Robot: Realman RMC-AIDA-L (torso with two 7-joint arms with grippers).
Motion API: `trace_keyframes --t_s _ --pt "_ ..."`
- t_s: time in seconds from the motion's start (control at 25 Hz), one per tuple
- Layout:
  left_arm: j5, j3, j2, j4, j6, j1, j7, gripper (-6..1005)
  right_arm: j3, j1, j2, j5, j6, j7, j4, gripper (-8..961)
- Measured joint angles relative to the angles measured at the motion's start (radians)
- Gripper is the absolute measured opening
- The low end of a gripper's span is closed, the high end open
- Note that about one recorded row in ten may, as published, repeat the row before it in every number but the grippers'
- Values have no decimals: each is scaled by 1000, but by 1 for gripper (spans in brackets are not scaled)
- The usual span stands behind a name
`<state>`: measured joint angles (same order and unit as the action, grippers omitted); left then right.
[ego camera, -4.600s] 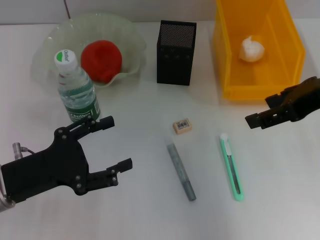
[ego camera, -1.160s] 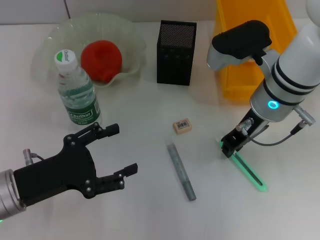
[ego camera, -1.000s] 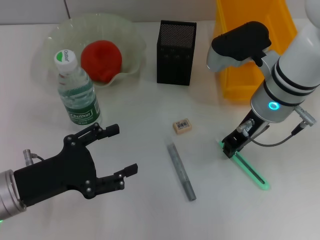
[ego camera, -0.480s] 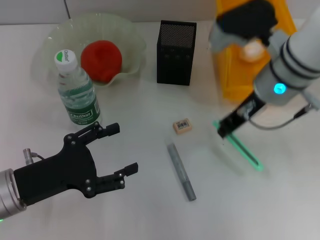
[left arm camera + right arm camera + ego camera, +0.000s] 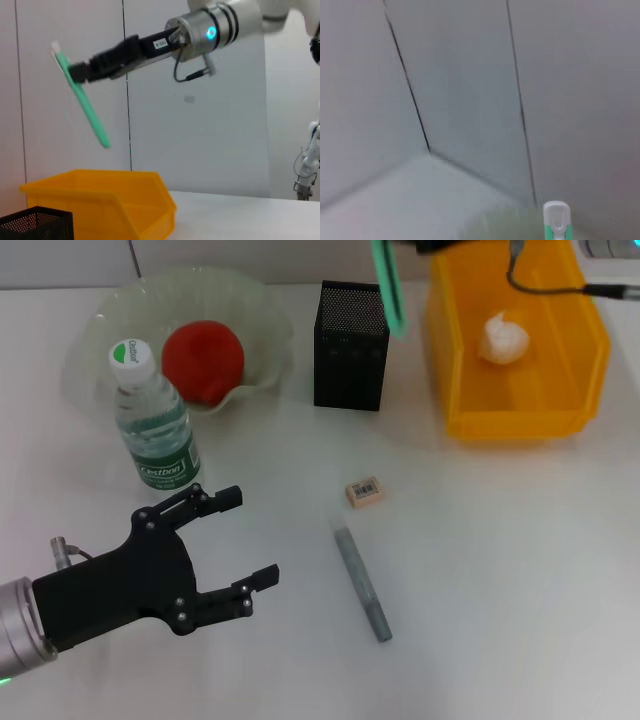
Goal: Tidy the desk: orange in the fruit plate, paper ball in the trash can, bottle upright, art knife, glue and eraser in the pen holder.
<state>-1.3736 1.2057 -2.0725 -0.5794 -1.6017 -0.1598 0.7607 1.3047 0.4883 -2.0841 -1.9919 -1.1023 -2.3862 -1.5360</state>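
My right gripper is shut on the green art knife and holds it tilted in the air. In the head view the knife hangs above the black mesh pen holder. Its white tip shows in the right wrist view. The eraser and the grey glue stick lie on the table. The orange sits in the fruit plate. The bottle stands upright. The paper ball lies in the yellow bin. My left gripper is open and empty at the front left.
The yellow bin and the pen holder also show in the left wrist view, below the held knife. The bottle stands just behind my left gripper.
My right gripper closed on the art knife at the table's front right, lifted it and carried it back and left to above the pen holder. The left arm barely moved.
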Motion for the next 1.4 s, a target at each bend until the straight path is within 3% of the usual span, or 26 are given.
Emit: trace_keyframes --t_s 0.08,0.12,0.16,0.28,0.32,0.36,0.52,0.88,1.4 --pt "5 0 0 17 0 -8 0 859 13 -27 -1 230 115 256 125 173" --pt "5 0 0 20 0 -10 -1 859 17 -22 -2 423 169 481 271 173" --pt "5 0 0 20 0 -10 -1 859 17 -22 -2 423 169 481 271 173" --pt "5 0 0 43 0 -21 -16 859 9 27 -1 708 181 846 533 173" --pt "6 0 0 52 0 -27 -21 859 11 60 -1 872 176 1085 681 173" --pt "6 0 0 61 0 -34 -23 859 11 60 -1 872 176 1085 681 174" --pt "1 0 0 73 0 -45 -23 859 21 153 -3 1137 86 1469 994 174" --pt "-1 2 0 73 -6 -46 -24 859 18 204 -8 1187 74 1583 1164 174" --pt "-1 6 0 75 -3 -46 -24 859 22 213 -8 1191 150 1589 1188 220"
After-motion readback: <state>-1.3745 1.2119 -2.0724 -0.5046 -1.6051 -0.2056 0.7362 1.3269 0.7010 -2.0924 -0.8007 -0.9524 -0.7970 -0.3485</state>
